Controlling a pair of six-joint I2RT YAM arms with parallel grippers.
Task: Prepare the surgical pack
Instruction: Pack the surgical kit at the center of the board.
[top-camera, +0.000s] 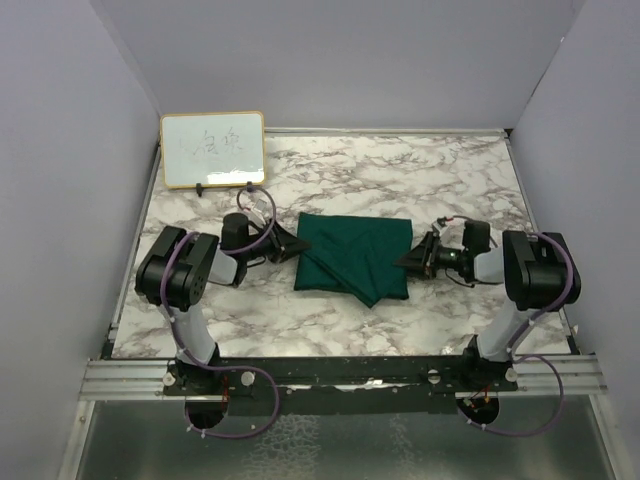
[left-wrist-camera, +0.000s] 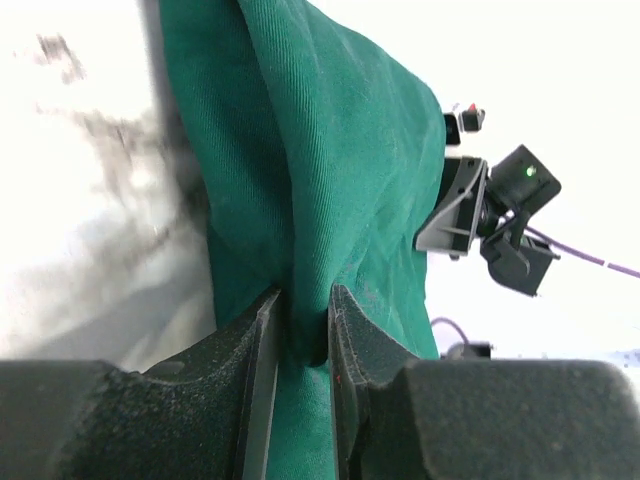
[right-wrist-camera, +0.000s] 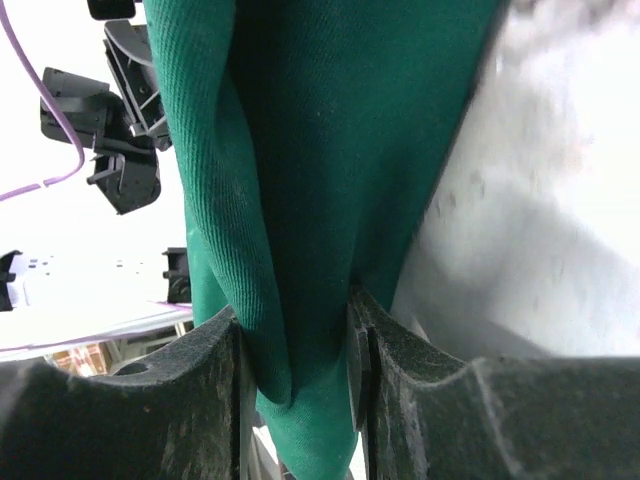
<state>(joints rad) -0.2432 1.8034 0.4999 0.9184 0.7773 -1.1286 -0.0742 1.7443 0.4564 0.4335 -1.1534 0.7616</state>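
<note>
marble-patterned worktop (top-camera: 430, 180) fills the booth between pale walls, and the folded green drape (top-camera: 350, 255) lies at its middle, between the two arms. the left tool (top-camera: 295, 243) has its jaws nearly together, pinching a fold at the drape's left edge. the right tool (top-camera: 405, 262) grips the right edge likewise. a whiteboard (top-camera: 212, 150) stands at the far left corner

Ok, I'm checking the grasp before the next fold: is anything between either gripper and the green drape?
Nothing visible: the left gripper and right gripper each pinch the green drape directly, at opposite ends.
</note>
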